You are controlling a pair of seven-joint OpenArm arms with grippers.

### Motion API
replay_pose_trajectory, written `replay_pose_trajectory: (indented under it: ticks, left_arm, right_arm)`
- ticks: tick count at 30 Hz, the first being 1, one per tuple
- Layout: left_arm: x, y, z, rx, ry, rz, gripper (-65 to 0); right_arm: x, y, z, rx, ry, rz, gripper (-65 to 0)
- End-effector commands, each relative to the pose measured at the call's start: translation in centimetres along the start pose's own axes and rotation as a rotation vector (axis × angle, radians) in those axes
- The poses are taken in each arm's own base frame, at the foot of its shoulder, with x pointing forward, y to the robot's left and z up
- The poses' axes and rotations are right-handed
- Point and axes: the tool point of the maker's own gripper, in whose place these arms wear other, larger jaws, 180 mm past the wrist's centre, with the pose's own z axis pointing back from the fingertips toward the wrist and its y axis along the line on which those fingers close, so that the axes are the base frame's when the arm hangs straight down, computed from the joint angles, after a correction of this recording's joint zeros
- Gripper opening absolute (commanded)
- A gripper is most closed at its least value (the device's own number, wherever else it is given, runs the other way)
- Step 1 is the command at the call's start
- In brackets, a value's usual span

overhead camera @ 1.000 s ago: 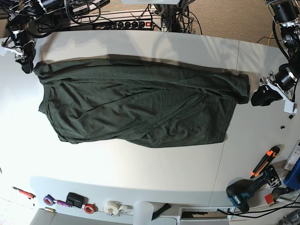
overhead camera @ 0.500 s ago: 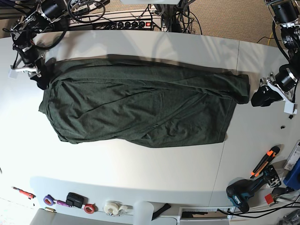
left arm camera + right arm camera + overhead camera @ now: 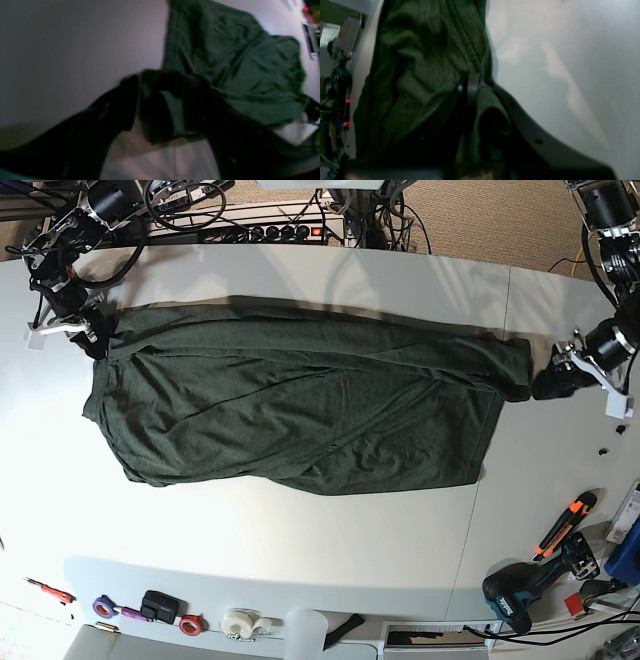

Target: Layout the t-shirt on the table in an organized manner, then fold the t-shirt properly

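Dark green t-shirt (image 3: 300, 405), wrinkled, spread across white bench (image 3: 300, 530). Right claw (image 3: 470, 87) clamped on one end; left claw (image 3: 172, 110) gaping around the opposite edge.

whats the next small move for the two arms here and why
Probably close the left gripper on the shirt corner it sits at. Its jaws look open around a fold of the t-shirt, while the right gripper is already pinched on the opposite corner. With both corners held, the arms could pull apart and flatten the wrinkles on the table.
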Motion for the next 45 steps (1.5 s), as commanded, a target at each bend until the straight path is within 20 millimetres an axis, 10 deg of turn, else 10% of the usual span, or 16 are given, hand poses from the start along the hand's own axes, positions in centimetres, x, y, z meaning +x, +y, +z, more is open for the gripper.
replay_pose_trajectory:
  ticks: [1, 23, 30, 45]
  left_arm:
    - [1.2, -0.2, 0.5, -0.008, -0.023, -0.014, -30.2]
    - [-6.4, -2.8, -3.6, -0.037, 0.118, 0.036, -27.7]
    - [-5.4, -2.2, -3.1, -0.023, 0.078, 0.039, -65.0]
    - [-5.2, -0.8, 0.9, -0.051, 0.11, 0.034, -65.0]
  right_arm:
    - [-0.7, -0.9, 0.3, -0.041, 0.052, 0.001, -65.0]
    - [-0.5, -0.9, 0.3, -0.042, 0.051, 0.005, -65.0]
    - [-0.7, -0.8, 0.5, -0.035, 0.078, 0.034, -65.0]
    - [2.4, -2.3, 4.1, -0.069, 0.158, 0.158, -65.0]
